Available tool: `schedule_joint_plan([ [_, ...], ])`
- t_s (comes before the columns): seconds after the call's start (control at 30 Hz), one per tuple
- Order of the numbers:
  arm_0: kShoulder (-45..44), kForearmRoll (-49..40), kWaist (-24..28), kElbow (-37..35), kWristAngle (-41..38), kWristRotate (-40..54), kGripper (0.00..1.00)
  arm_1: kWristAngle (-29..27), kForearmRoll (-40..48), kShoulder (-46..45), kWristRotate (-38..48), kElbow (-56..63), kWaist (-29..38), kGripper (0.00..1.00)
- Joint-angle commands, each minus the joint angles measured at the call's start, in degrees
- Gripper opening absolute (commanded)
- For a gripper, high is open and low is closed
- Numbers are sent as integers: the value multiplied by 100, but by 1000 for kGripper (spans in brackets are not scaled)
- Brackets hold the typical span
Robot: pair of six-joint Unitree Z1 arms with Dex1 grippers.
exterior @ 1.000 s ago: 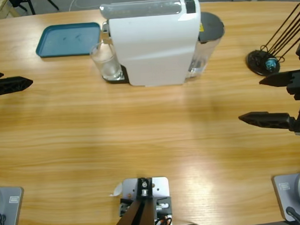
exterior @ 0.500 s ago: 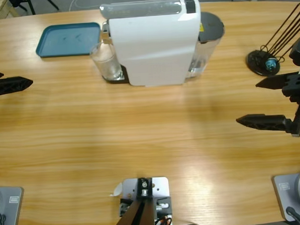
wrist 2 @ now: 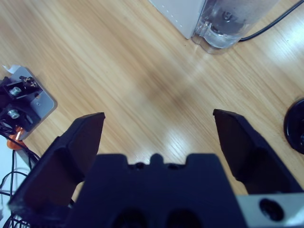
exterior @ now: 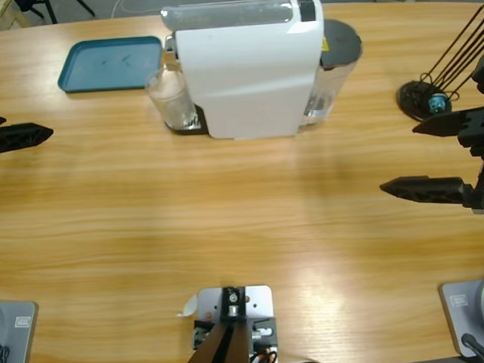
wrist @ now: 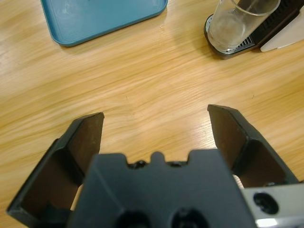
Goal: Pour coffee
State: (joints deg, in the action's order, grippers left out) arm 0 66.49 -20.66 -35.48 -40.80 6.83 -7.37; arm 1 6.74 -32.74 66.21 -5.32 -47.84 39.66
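A clear glass tumbler [exterior: 171, 100] stands on the black drip tray [exterior: 193, 123] at the left end of the white coffee machine [exterior: 249, 69]. In the left wrist view the glass [wrist: 237, 23] sits far ahead at the upper right, and its bottom looks pale. No light-brown coffee shows in it. My left gripper [exterior: 27, 126] [wrist: 156, 114] hangs open at the table's left edge, holding nothing. My right gripper [exterior: 398, 159] [wrist 2: 159, 115] is open over bare wood on the right, well short of the machine's water tank [wrist 2: 232, 19].
A teal tray [exterior: 112, 64] [wrist: 95, 14] lies at the back left, beside the glass. The grey-lidded water tank [exterior: 333, 65] joins the machine's right end, with a black cable behind it. A black round stand with thin rods [exterior: 427, 101] sits at the far right.
My right gripper has edged slightly toward the table's middle, still open. The left gripper, the glass and the machine have not moved.
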Motion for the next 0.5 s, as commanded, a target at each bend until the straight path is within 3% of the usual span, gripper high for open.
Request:
schedule_joint_plan([
  [0.03,21,79,15,213,-41,-54,954,68,-67,231,-30,53,55,1000],
  [0.5,48,79,15,213,-67,-63,959,82,-74,273,-30,39,56,1000],
])
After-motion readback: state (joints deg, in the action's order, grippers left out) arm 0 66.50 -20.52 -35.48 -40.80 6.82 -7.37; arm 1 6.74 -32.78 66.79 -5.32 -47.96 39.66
